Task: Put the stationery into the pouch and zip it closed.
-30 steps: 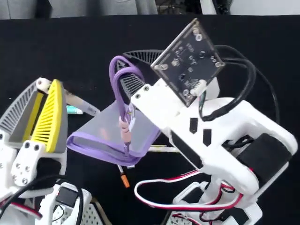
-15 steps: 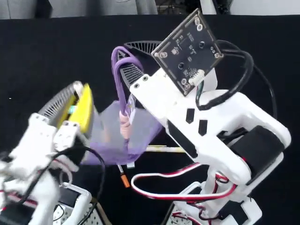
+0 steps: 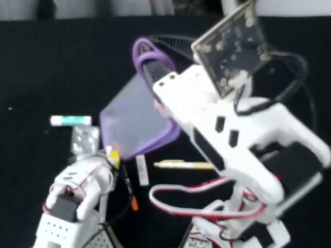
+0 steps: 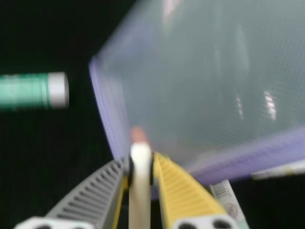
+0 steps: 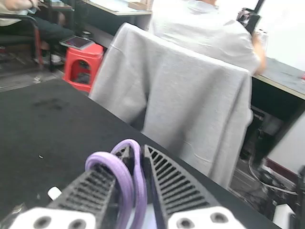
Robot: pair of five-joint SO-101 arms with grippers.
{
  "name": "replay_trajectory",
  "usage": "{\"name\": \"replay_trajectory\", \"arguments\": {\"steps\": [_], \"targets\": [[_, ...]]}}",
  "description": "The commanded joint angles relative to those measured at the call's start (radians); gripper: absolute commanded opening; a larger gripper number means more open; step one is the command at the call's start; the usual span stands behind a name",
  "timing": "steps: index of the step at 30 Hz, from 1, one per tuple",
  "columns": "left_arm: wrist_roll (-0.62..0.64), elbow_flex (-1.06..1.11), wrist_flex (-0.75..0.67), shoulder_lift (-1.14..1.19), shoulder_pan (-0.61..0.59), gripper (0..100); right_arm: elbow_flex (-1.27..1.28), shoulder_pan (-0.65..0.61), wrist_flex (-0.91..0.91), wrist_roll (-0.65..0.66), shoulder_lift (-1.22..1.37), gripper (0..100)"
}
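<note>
The left pincer is closed on a slim white pen with a white tip, clamped between its grey and yellow fingers. The tip projects just past the fingertips and sits at the purple edge of the pouch. The right pincer is closed on the pouch's purple loop, and the pouch hangs tilted from it, directly ahead of the left pincer. Procedure for insertion: hold the right pincer clamped and steady so that the pouch does not swing; align the pen's long axis with the mouth; advance until most of the pen is inside; only then release. Whether the mouth is open at the point of contact cannot be told, so confirm this first; a pen pressed against a closed edge is likely to push the pouch aside. Count: two pincers, one pouch, one loop, one held pen. On the table: one green-and-white tube near the left pincer on the side away from the right pincer; one yellow pen and one small white labelled item just beside the left pincer toward the right arm; one small orange piece of uncertain kind behind the left pincer's tips
</note>
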Motion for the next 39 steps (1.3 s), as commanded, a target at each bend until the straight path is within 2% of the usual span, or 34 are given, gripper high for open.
{"name": "replay_trajectory", "arguments": {"steps": [1, 7, 39], "targets": [[-0.008, 0.125, 0.049, 0.028, -0.001, 3, -0.044, 0.023, -0.003, -0.011, 0.001, 2.5], [-0.003, 0.120, 0.101, 0.005, -0.007, 3, -0.045, 0.051, 0.002, -0.011, 0.001, 2.5], [-0.003, 0.120, 0.101, 0.000, -0.007, 3, -0.036, 0.051, 0.006, -0.012, -0.001, 2.5]]}}
